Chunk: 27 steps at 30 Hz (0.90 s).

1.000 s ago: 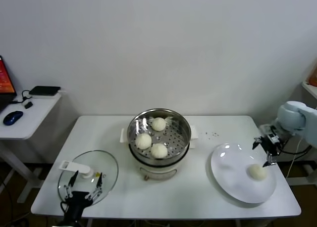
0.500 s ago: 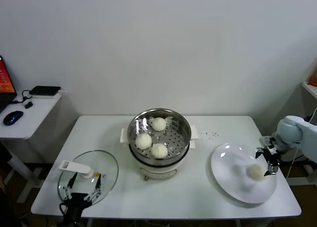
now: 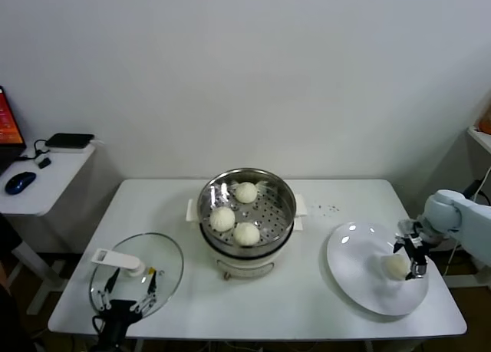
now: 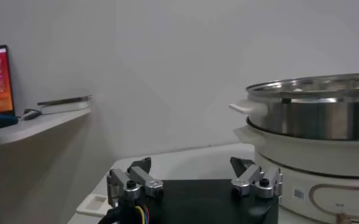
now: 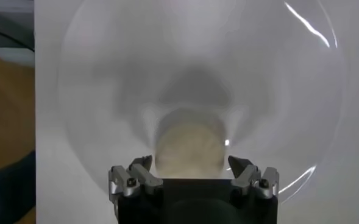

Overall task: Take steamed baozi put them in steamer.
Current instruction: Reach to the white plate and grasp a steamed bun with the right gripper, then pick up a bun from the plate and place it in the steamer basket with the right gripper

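Three cream-white steamed baozi (image 3: pixel 245 192) (image 3: pixel 222 218) (image 3: pixel 246 233) lie on the perforated tray of the shiny steel steamer (image 3: pixel 285 199) at the table's middle. Another baozi (image 3: pixel 396 267) (image 5: pixel 188 146) rests on the white plate (image 3: pixel 357 271) at the right. My right gripper (image 3: pixel 410 257) (image 5: pixel 190 163) is open and has come down over this baozi, its fingers (image 5: pixel 141 166) either side of it without closing on it. My left gripper (image 3: pixel 126 293) (image 4: pixel 191 165) is parked open at the table's front left, over the glass lid.
The round glass lid (image 3: pixel 157 264) with a white handle (image 3: pixel 116 260) lies flat at the front left. A side desk (image 3: pixel 42 176) with a mouse stands further left. The steamer's white base (image 4: pixel 301 182) looms close in the left wrist view. The plate's far side lies close to the table's right edge.
My right gripper has dropped lower and closer onto the plate, now straddling the baozi, still open. The left arm and the buns have stayed put.
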Tool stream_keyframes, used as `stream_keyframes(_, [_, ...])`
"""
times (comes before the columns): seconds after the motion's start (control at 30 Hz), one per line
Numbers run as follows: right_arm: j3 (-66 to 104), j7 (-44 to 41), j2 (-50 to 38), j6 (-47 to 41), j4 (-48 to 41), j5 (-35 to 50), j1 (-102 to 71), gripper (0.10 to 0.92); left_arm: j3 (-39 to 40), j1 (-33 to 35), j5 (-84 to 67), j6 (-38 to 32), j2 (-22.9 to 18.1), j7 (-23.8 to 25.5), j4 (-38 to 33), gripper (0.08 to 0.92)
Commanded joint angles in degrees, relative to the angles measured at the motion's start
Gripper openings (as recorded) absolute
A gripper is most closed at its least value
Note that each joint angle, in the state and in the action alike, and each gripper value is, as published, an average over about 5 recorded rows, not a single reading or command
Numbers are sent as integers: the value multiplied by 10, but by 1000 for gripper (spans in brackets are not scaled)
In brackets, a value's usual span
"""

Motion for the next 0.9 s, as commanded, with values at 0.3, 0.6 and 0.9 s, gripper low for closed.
stream_keyframes(0.3, [24,3,12,-4,-16,-4,-27,788,-1,1,0,-1,-2,-1,1,823])
stream_keyframes(0.6, [17,1,5,-4,-6,3,-10,697,-1,0,0,-1,-2,-1,3,823])
stream_keyframes(0.9, [-47,-7,-3,-18,35,65,106,704,-1,0,-2,-2,-1,-1,4,823])
